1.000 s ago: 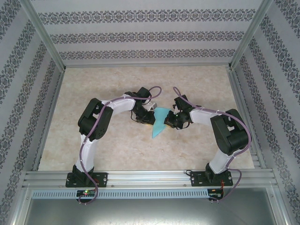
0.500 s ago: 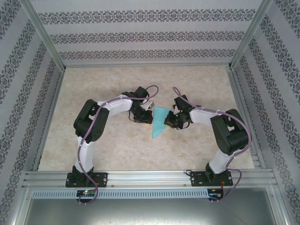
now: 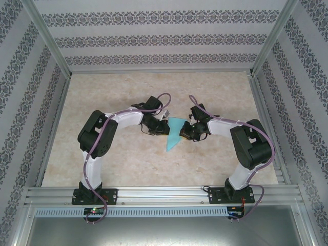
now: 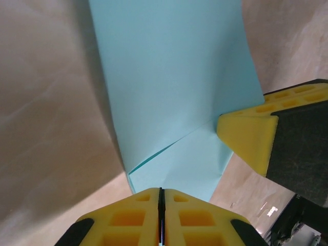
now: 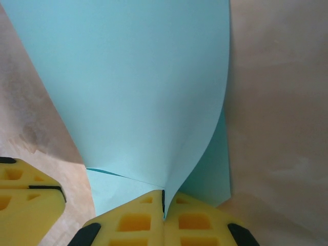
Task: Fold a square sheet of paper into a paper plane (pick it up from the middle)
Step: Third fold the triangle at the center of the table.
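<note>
Turquoise paper plane point(image 3: 173, 134) at the middle of the counter point(image 3: 128, 164), left hand point(image 3: 163, 127) empty beside one edge, right hand point(image 3: 184, 132) pinching the opposite edge.

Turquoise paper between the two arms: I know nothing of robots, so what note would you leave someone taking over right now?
Left gripper: shut, empty, beside one edge of the turquoise paper.
Right gripper: shut, pinching the opposite side.
Paper: held by the right gripper over the middle of the table, bowed, tapering to a point toward the arm bases.
Done: paper gripped; a diagonal fold is creased in.
Left: probably more folds to narrow it into a dart, then release.
</note>
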